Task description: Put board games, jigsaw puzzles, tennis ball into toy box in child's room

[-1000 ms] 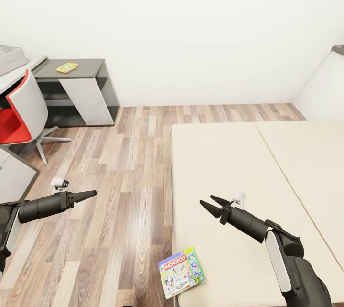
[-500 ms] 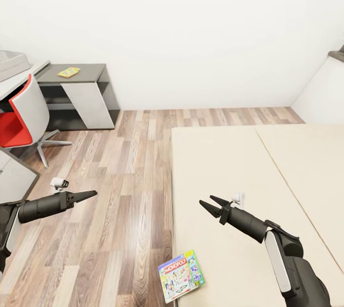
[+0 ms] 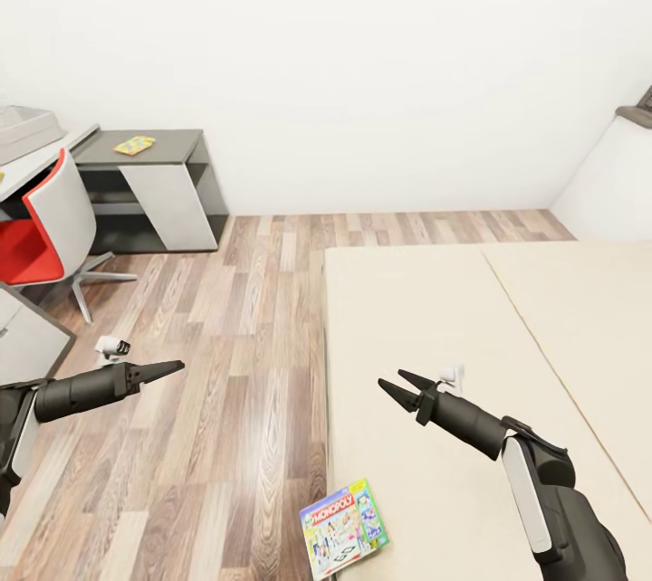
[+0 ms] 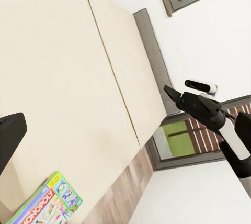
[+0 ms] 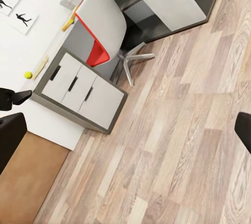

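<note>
A board game (image 3: 344, 527), a white-blue printed box with a green edge, lies flat on the near left corner of the beige bed (image 3: 435, 300); it also appears in the left wrist view as the board game (image 4: 44, 203). My right gripper (image 3: 403, 385) hangs open and empty over the bed, well beyond the game. Over the wooden floor, my left gripper (image 3: 172, 367) is open and empty. One jigsaw puzzle (image 3: 134, 145) rests on the table's low dark grey top (image 3: 172, 147). The toy box (image 3: 23, 124) sits at the far left. The tennis ball (image 5: 27, 75) lies on the pale table.
A red and grey swivel chair (image 3: 45, 219) stands by the desk. White drawers (image 5: 83, 90) sit under the pale top. Wooden floor (image 3: 244, 328) runs between the bed and the desk. A white wall closes the far side.
The whole head view has shifted: the desk and bed sit lower in the picture, and the board game is closer to its bottom edge. Both arms keep their pose.
</note>
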